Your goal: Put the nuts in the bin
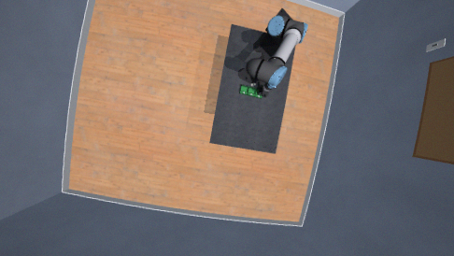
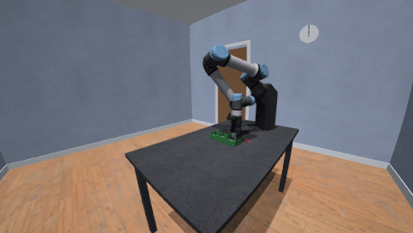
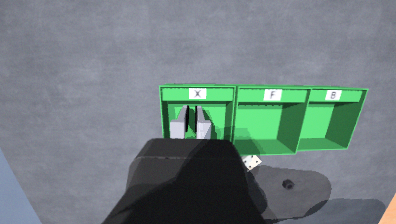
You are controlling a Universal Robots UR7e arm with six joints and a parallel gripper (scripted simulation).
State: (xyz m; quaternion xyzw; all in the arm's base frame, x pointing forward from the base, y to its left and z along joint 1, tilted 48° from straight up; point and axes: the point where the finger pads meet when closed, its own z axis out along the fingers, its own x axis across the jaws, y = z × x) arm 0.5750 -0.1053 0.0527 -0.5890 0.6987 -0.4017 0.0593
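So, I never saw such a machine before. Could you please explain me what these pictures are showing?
This is one robot arm with a two-finger tool. One picture looks down from above, one looks across the room, and one looks down from the arm's wrist.

On the dark table stand three joined green bins, marked X, F and B. Nearby lie a white dotted piece, a small dark round piece and something red.

The fingers are close together over bin X; I cannot tell whether they hold anything.
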